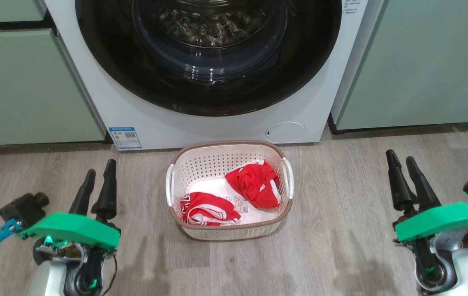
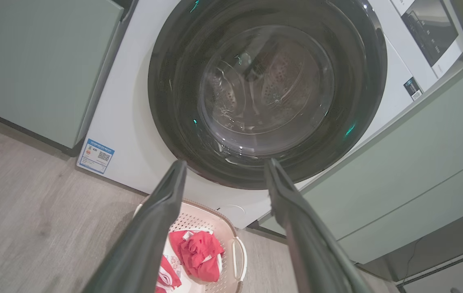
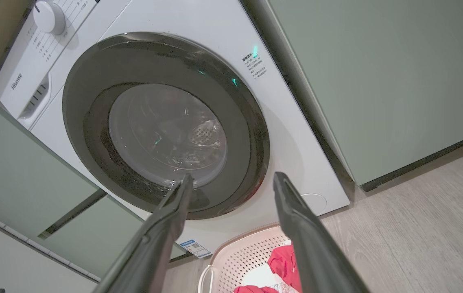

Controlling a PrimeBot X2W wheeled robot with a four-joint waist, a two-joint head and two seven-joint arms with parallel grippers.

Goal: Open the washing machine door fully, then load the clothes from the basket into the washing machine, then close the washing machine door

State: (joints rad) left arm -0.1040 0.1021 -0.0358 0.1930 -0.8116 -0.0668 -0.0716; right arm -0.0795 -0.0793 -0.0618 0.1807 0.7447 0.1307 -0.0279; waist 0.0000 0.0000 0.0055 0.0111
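Before the washing machine door (image 1: 106,61), 2 clothes (image 1: 254,185) inside the basket (image 1: 217,164)

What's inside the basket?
The basket holds a red striped garment front left, another back right, and a paper label between them. What lies under the garments is hidden.

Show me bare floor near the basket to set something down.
Bare floor lies between the left end effector and the basket, and between the basket and the right end effector. Crowded: the narrow strip between basket and washing machine, and the basket's inside, holding the clothes.
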